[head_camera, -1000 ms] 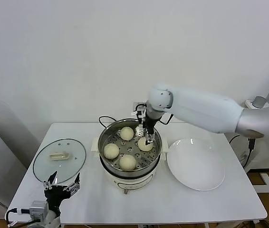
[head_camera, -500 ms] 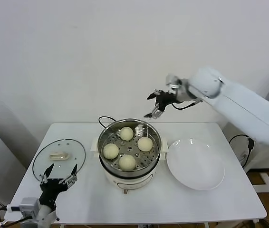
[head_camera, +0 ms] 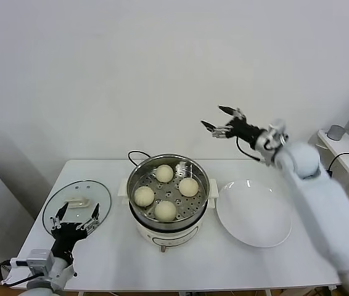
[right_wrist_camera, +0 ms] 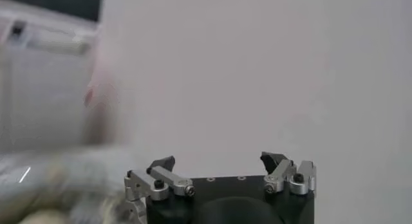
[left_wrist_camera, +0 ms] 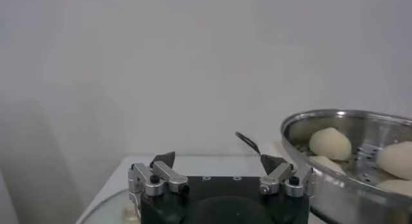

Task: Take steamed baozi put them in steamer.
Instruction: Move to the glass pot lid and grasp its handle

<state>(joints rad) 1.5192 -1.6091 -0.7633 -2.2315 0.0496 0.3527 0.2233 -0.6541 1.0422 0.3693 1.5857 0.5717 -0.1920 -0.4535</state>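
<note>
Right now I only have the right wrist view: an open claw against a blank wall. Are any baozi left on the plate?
Observer: No. The white plate is bare; all four baozi sit on the perforated tray inside the steamer.
Operator: Where is the right claw relative to the steamer?
Observer: The right claw is raised high, above and to the right of the steamer, open and holding nothing.
Operator: And the left arm?
Observer: The left claw is held open well above the table's front-left corner, near the glass lid, which lies flat on the table.
</note>
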